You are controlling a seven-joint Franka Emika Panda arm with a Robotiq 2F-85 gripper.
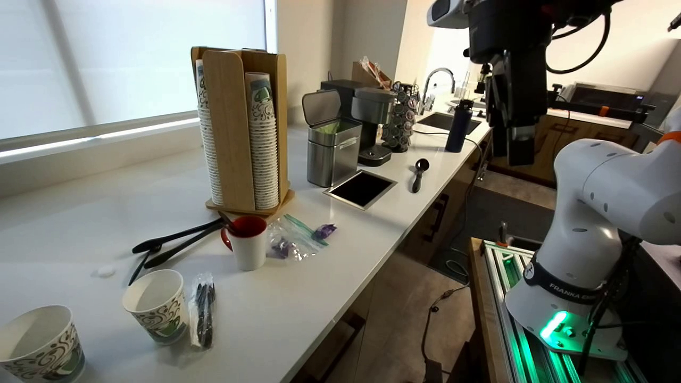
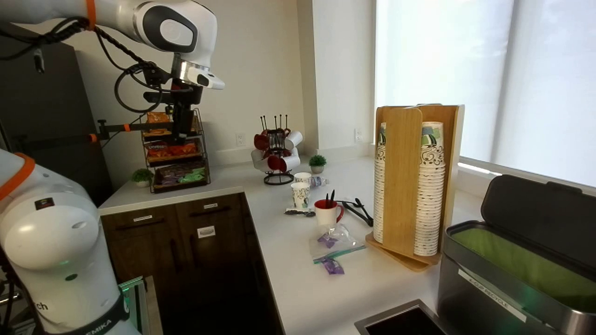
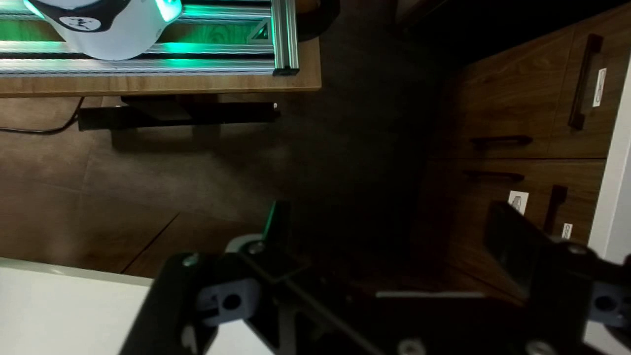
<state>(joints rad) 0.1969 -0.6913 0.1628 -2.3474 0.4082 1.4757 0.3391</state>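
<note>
Gripper [image 3: 389,222] spread wide, pinching nothing, above floor [image 3: 222,172]; upright mug [image 2: 326,215] lower and rightward in an exterior view, true distance hard to judge.

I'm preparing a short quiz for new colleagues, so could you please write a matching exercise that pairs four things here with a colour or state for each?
Things:
1. Black two-finger gripper
2. White handled mug
3. Silver rectangular metal bin
4. Tall light-wood holder

Colours and states:
A. Loaded with white patterned paper cups
B. Open, holding nothing
C. Lid raised
D. Red on the inside

Right pairs: 1-B; 2-D; 3-C; 4-A
</note>
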